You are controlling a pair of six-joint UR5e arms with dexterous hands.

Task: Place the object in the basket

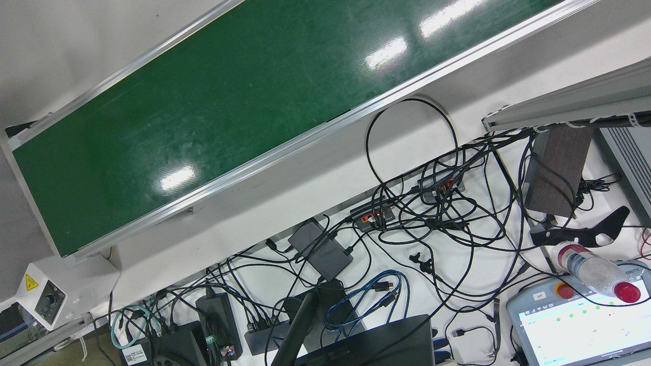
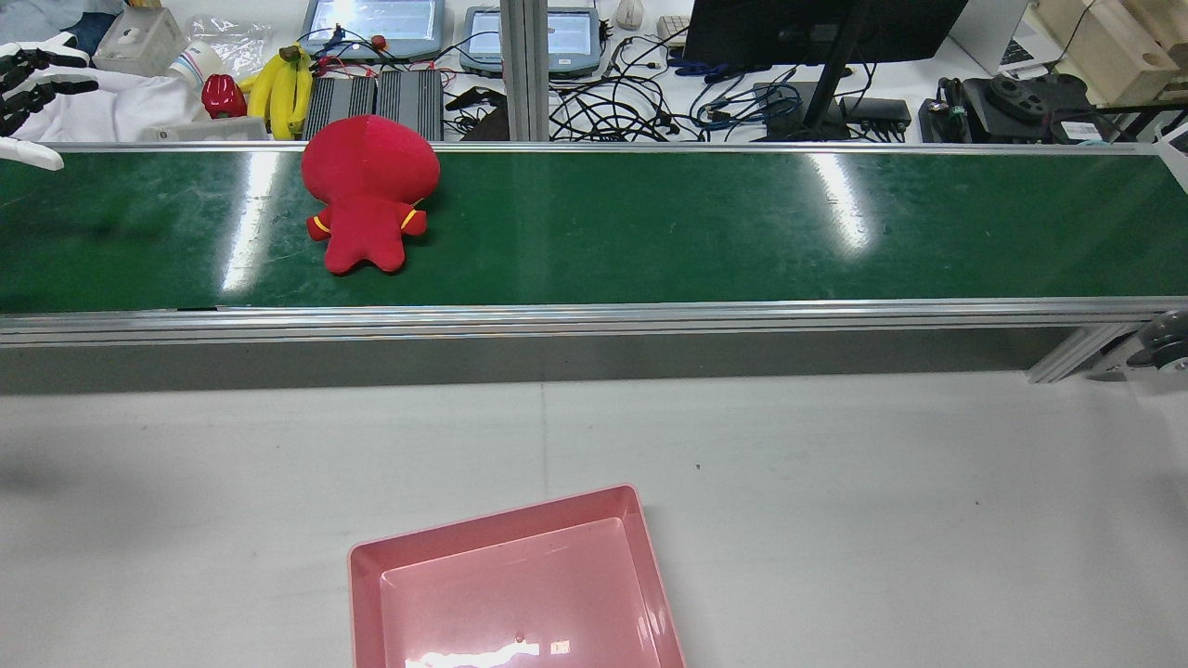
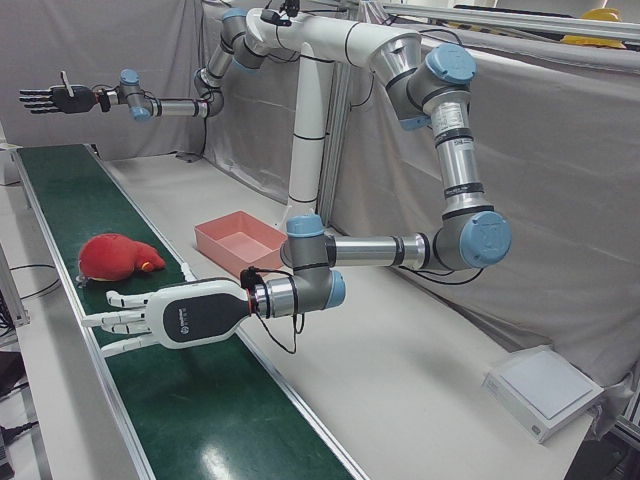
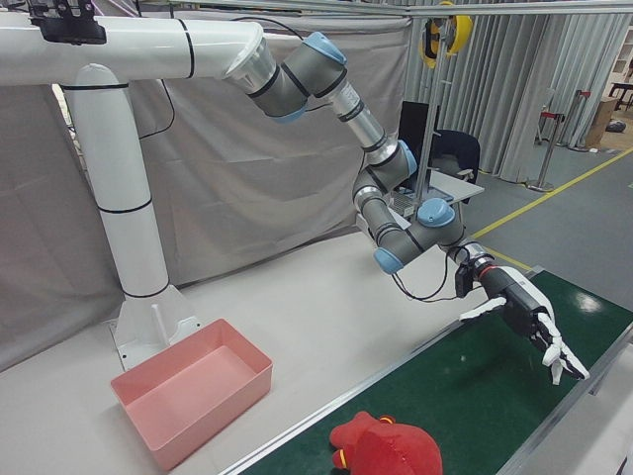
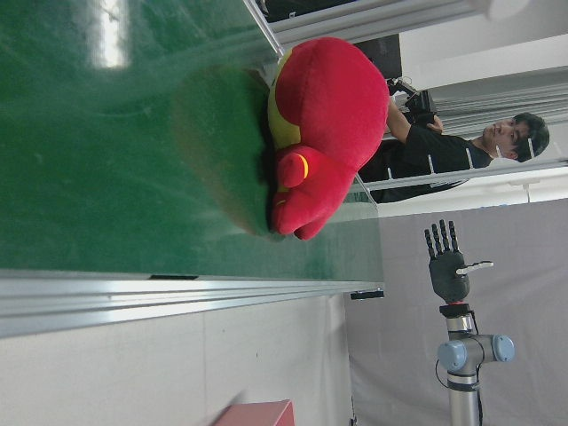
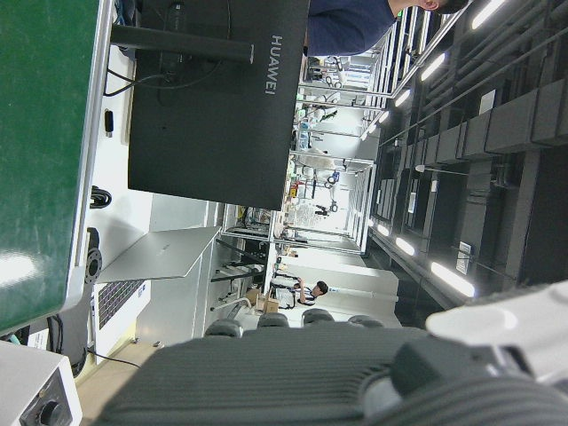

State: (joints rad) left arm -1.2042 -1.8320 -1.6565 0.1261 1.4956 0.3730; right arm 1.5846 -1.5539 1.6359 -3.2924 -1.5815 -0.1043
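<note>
A red plush doll (image 2: 371,199) lies on the green conveyor belt (image 2: 742,232), toward the belt's left part in the rear view. It also shows in the left-front view (image 3: 115,257), the right-front view (image 4: 391,450) and the left hand view (image 5: 324,115). My left hand (image 3: 165,317) is open, fingers stretched out, low over the belt beside the doll and apart from it; the right-front view (image 4: 524,315) shows it too. My right hand (image 3: 50,99) is open and held level, far off along the belt. The pink basket (image 2: 492,520) stands empty on the white table.
An aluminium rail (image 2: 594,315) edges the belt on the table side. Beyond the belt is a desk with bananas (image 2: 283,88), a monitor (image 2: 817,28) and cables. The arms' white pedestal (image 3: 308,150) stands behind the basket. A person (image 5: 497,142) stands beyond the belt.
</note>
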